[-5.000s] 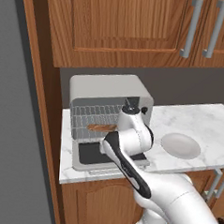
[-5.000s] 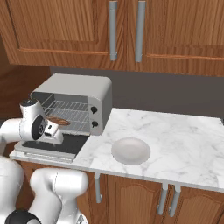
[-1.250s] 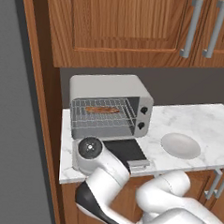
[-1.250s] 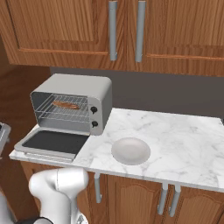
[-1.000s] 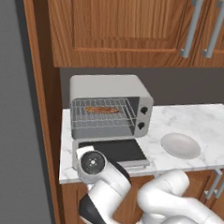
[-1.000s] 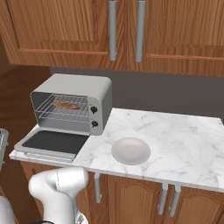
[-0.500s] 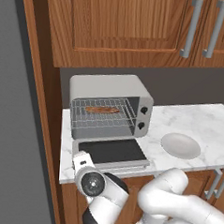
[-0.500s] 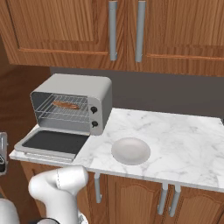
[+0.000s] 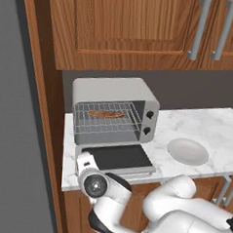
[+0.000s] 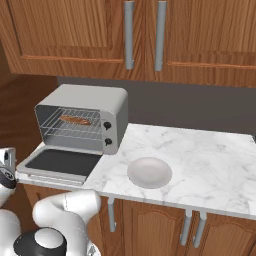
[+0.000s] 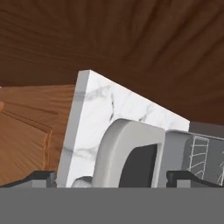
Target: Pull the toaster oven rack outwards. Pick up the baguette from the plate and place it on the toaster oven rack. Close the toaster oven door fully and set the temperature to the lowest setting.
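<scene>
The toaster oven (image 9: pixel 115 96) stands on the counter's left end, and its door (image 9: pixel 118 157) hangs open and lies flat. Inside, the baguette (image 9: pixel 106 114) rests on the wire rack (image 9: pixel 108 130); from the right base view the baguette (image 10: pixel 75 120) lies across the rack's middle. The off-white plate (image 9: pixel 187 151) sits bare to the oven's right. My gripper (image 11: pixel 114 178) is open, its fingertips (image 11: pixel 41 177) wide apart, low at the counter's front left corner. It faces the door's grey frame (image 11: pixel 131 140) edge-on and holds nothing.
The marble counter (image 10: pixel 200 155) stretches right of the plate (image 10: pixel 150 172). Wooden upper cabinets (image 9: pixel 123 31) hang above the oven. A tall wooden panel (image 9: pixel 41 109) borders the counter's left end. My white arm (image 9: pixel 146 213) curls in front of the lower cabinets.
My hand has sunk from over the open door down past the counter's front edge, at its left corner. The jaws stayed open. The baguette has moved further back in the oven; oven and plate have not moved.
</scene>
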### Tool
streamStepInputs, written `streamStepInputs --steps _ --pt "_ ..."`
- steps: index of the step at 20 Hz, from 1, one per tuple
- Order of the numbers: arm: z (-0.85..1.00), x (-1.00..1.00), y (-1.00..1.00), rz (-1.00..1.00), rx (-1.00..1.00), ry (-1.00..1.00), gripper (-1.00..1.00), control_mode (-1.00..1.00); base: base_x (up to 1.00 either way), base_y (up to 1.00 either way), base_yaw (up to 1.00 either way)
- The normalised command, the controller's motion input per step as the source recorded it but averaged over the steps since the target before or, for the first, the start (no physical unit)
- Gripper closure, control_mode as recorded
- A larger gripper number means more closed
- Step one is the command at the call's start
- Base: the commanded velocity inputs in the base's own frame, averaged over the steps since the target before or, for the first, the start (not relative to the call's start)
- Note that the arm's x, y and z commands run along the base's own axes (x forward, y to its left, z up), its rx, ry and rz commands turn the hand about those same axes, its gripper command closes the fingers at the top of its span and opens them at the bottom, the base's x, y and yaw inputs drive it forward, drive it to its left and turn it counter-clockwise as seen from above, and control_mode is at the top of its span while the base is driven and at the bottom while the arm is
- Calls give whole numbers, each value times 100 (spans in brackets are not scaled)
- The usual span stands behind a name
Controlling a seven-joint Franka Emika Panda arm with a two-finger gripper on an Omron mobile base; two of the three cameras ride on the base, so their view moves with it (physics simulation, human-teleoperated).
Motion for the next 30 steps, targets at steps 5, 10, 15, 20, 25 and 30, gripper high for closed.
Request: streamStepInputs --steps 5,10,15,20,25,30 --pt "-15 21 7 -3 -2 0 -100 -100 0 0 0" --pt "-21 23 13 -1 -5 0 -100 -100 0 0 0" --pt "-13 30 11 -1 -7 -4 -100 -100 0 0 0" --pt "0 27 10 -1 -7 -9 -100 -100 0 0 0" --pt "8 11 5 0 -7 -22 -100 -100 0 0 0" --pt "42 5 0 0 -4 -30 -100 -100 0 0 0"
